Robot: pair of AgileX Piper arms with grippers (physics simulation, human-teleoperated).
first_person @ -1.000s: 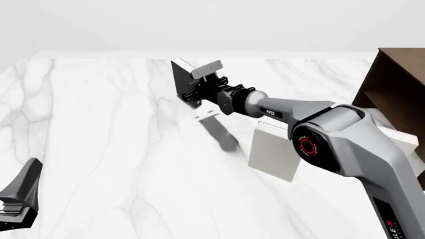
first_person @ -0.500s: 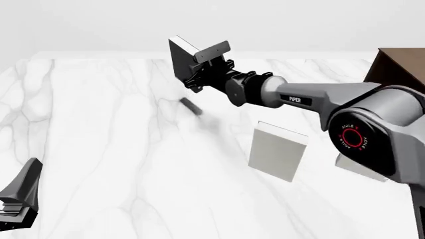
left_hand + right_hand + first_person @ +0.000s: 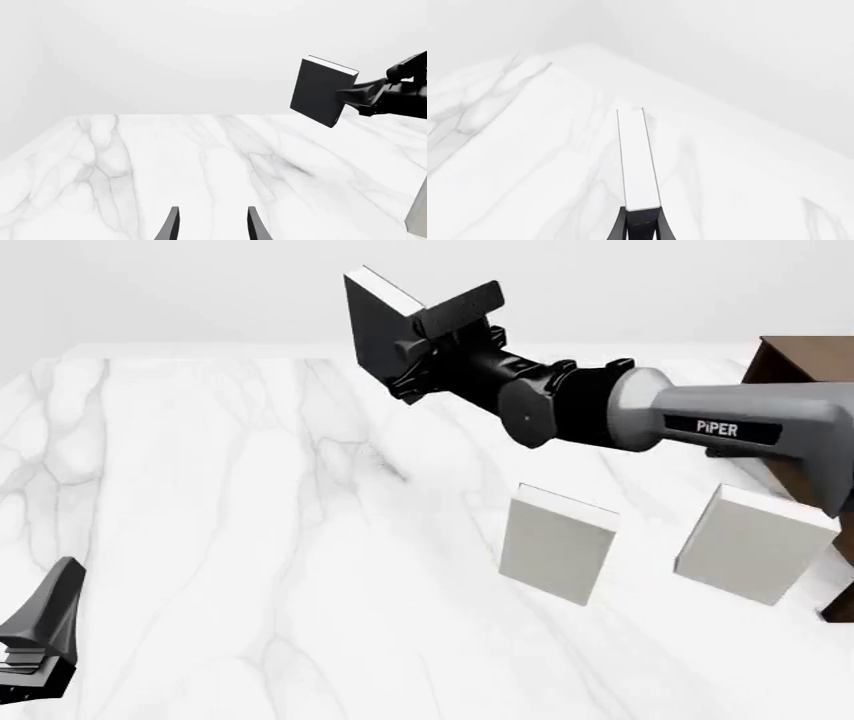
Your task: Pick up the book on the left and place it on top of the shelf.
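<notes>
Lifted higher since a second ago, the book (image 3: 378, 328) now hangs well above the table (image 3: 200, 490) at upper centre, clenched by the right gripper (image 3: 416, 340). Next comes carrying it right to the shelf (image 3: 807, 410). The left gripper (image 3: 210, 227) idles, jaws parted.

My shelf (image 3: 801, 400) is cut off by the front view's right edge, only a dark brown sliver showing behind my right arm. My left gripper (image 3: 38, 635) sits half out of frame at the lower left, its fingertips visible there.
</notes>
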